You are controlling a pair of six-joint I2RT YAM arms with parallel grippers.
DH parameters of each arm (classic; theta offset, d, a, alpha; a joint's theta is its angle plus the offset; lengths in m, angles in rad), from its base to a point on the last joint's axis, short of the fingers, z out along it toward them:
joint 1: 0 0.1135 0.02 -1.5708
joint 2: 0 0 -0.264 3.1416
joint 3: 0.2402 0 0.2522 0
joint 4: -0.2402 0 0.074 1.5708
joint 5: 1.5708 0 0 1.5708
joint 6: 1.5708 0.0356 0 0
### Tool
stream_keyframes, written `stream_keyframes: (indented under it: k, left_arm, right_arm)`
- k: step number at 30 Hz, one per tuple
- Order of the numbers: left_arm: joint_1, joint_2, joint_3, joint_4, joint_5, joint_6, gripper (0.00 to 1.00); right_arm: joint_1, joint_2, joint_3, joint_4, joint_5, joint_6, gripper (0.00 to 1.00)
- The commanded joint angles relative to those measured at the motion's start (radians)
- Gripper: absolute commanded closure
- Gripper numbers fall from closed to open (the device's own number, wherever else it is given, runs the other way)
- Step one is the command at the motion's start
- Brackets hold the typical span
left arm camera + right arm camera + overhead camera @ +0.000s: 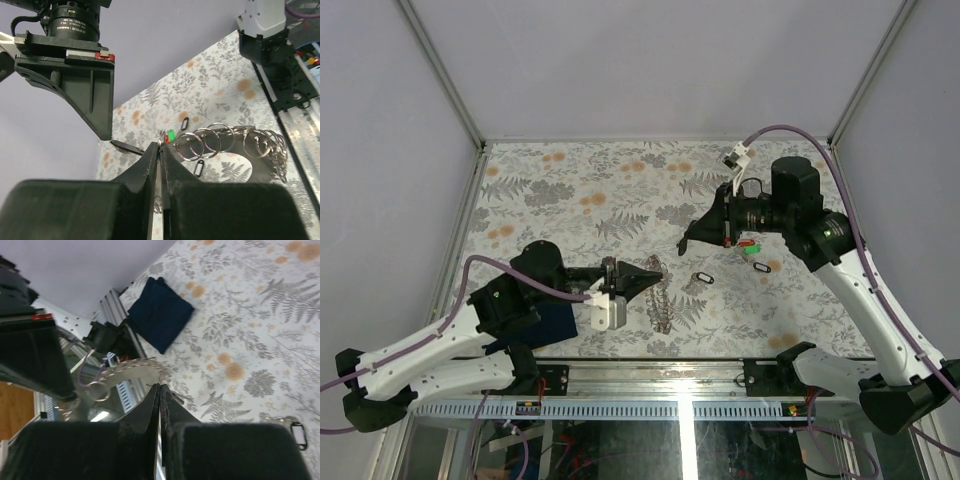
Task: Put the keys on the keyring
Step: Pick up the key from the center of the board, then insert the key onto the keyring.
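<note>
The keyring, a chain of silvery rings [661,306], hangs above the floral table; it also shows in the left wrist view [220,142]. My left gripper [656,272] is shut on one end ring of it [161,137]. My right gripper [686,246] is raised just beyond, jaws shut, with a dark key [127,147] and a small ring hanging from its tip; in the right wrist view that key [178,396] peeks out beside the shut jaws [160,386]. Loose dark keys lie on the table [702,278], [760,267], [198,168].
A dark blue cloth [546,320] lies under my left arm by the near edge; it also shows in the right wrist view [160,315]. Small green and red tags [751,246] sit under my right wrist. A metal rail [650,385] runs along the near edge.
</note>
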Motion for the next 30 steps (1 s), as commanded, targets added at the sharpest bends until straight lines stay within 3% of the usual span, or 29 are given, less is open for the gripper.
stream_keyframes:
  k: [1,9,14,19,30]
  left_arm:
    - [0.005,0.013,-0.009,0.168,-0.03,0.119,1.0]
    - [0.004,0.036,0.035,0.149,0.043,0.188,1.0]
    - [0.004,0.016,0.025,0.185,0.075,0.151,1.0]
    - [0.003,-0.014,-0.016,0.276,0.072,0.103,1.0]
    - [0.035,-0.053,-0.078,0.499,0.107,-0.025,1.0]
  right_arm:
    - [0.065,-0.032,0.002,0.064,-0.044,0.099,1.0]
    - [0.126,-0.13,-0.081,0.18,-0.048,-0.1,1.0]
    - [0.126,-0.301,-0.27,0.548,0.018,-0.159,1.0]
    - [0.135,-0.375,-0.39,0.763,-0.002,-0.363,1.0]
    - [0.189,-0.412,-0.367,0.762,0.008,-0.869,1.0]
